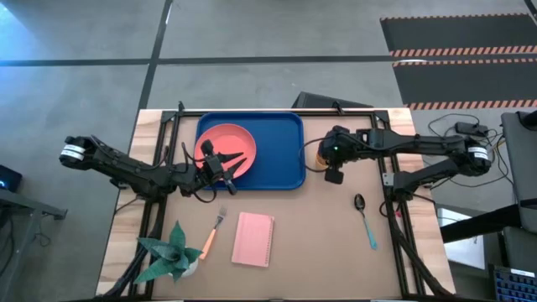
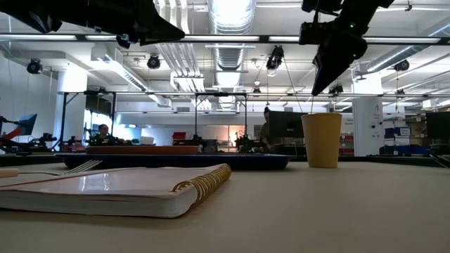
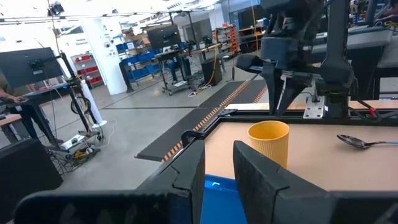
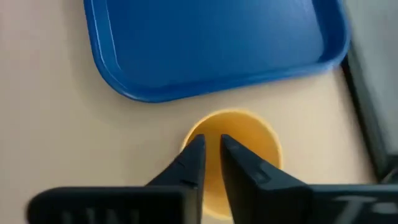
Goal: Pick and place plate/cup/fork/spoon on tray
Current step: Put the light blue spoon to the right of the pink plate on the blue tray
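The coral-pink plate (image 1: 223, 144) lies flat on the left part of the blue tray (image 1: 281, 151). My left gripper (image 1: 237, 158) hangs above the plate, clear of it, with a small gap between its fingers. The orange-yellow cup (image 2: 321, 140) stands upright on the table just right of the tray. My right gripper (image 4: 212, 148) hovers above the cup (image 4: 249, 146), fingers pointing down and only narrowly apart, touching nothing. The spoon (image 1: 365, 220) lies on the table at the right. The fork (image 1: 212, 235) lies near the front left.
A pink spiral notebook (image 1: 253, 239) lies near the front edge, beside the fork. A green folded-leaf ornament (image 1: 172, 252) stands at the front left corner. The tray's right half (image 1: 281, 134) is bare. Dark frame rails run along both table sides.
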Motion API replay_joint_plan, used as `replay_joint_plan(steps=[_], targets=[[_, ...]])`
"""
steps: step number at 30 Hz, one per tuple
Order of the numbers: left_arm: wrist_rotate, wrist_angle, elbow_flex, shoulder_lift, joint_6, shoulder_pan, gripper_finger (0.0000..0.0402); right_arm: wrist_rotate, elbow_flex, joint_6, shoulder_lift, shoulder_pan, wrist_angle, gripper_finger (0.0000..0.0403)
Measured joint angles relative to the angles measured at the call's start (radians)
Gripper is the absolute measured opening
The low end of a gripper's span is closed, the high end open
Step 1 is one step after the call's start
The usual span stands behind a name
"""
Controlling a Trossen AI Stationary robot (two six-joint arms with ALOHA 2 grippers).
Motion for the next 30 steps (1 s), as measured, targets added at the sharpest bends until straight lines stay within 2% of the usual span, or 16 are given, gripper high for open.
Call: replay_joint_plan(steps=[3, 7, 11, 14, 20, 26, 30], targets=[[0.0, 0.0, 0.0, 0.0, -0.001, 0.0, 0.0066, -0.005, 0.042, 0.21, 0.001, -0.01, -0.084, 0.0084], [0.0, 0.0, 0.0, 0.0, -0.002, -0.001, 0.0066, -0.014, 0.108, 0.472, 0.001, -0.008, -0.31, 0.0164], [0.0, -0.006, 0.0, 0.0, -0.002, -0.001, 0.0066, -0.16, 0.117, 0.676, -0.009, 0.024, -0.51, 0.0227], [0.0, -0.024, 0.0, 0.0, -0.002, 0.0, 0.0066, -0.231, 0.05, 0.802, -0.043, 0.082, -0.526, 0.0255], [0.0, -0.032, 0.0, 0.0, -0.021, 0.0, 0.0066, -0.293, -0.138, 1.066, -0.111, 0.21, -0.444, 0.0263], [0.0, -0.047, 0.0, 0.0, -0.026, 0.001, 0.0066, -0.319, -0.283, 1.249, -0.116, 0.343, -0.274, 0.0236], [0.0, -0.048, 0.0, 0.0, -0.026, 0.0, 0.0066, -0.309, -0.321, 1.343, -0.087, 0.431, -0.264, 0.0218]])
